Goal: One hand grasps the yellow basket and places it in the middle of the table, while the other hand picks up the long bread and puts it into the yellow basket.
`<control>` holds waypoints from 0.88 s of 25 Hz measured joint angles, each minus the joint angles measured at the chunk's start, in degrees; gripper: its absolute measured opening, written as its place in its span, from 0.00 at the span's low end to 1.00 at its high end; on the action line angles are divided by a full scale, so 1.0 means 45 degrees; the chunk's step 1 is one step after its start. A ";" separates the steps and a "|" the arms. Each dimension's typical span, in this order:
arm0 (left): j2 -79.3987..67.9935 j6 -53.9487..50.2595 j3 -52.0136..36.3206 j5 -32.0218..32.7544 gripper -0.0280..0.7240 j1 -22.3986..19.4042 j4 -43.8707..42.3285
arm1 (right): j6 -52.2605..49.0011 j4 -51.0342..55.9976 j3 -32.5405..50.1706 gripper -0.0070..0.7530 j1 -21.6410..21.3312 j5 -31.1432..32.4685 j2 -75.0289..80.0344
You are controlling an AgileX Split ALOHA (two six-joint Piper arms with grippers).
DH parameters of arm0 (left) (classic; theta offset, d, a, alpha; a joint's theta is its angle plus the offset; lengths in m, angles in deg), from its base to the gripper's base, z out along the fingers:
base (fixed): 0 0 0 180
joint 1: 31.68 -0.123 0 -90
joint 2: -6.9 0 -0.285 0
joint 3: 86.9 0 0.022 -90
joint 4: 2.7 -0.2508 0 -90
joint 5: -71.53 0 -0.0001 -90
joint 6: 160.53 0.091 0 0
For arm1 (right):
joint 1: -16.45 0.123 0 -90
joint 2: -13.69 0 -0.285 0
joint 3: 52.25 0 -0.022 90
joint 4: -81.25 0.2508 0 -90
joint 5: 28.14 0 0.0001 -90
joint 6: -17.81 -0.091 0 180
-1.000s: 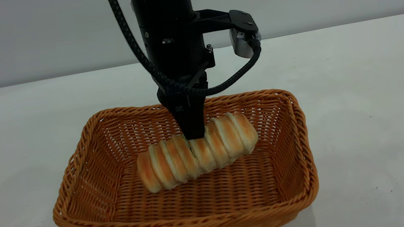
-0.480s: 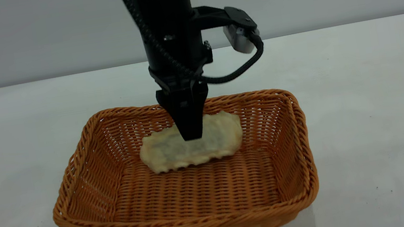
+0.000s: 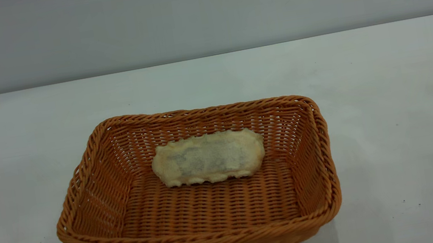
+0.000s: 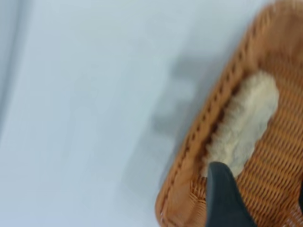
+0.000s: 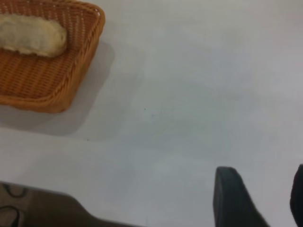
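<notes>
The yellow basket (image 3: 203, 235) stands in the middle of the white table (image 3: 391, 112). The long bread (image 3: 209, 157) lies inside it near the far wall, flipped so its pale cream underside with a greyish patch faces up. In the left wrist view my left gripper (image 4: 258, 189) hangs open and empty above the basket (image 4: 279, 170), high over the bread (image 4: 244, 127). My right gripper (image 5: 258, 187) is open and empty over bare table, well away from the basket (image 5: 42, 80) and the bread (image 5: 31, 35). Neither gripper shows in the exterior view.
In the right wrist view a dark grey edge (image 5: 38, 208) shows beyond the table's border. A few tiny dark specks (image 3: 404, 200) mark the tabletop at the front right.
The left arm that stood in the basket has risen out of the exterior view. The bread, let go and rolled onto its striped top, now lies free underside up.
</notes>
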 joint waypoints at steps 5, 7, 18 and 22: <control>0.2224 -0.2000 0.0030 0.0000 0.59 0.0000 -0.0842 | 0.0000 0.0000 0.0000 0.46 0.0000 0.0000 0.0000; 0.2935 -0.2675 0.0030 0.0000 0.57 0.0000 -0.1394 | 0.0000 0.0000 0.0000 0.46 0.0000 0.0000 0.0000; 0.8904 -0.5231 -0.3680 0.0010 0.54 0.0000 -0.2569 | 0.0000 0.0000 0.0000 0.46 0.0607 0.0000 0.0000; 1.1574 -0.5621 -0.5603 0.0010 0.54 0.0000 -0.2634 | -0.0012 0.0088 0.0000 0.46 0.0607 0.0000 0.0000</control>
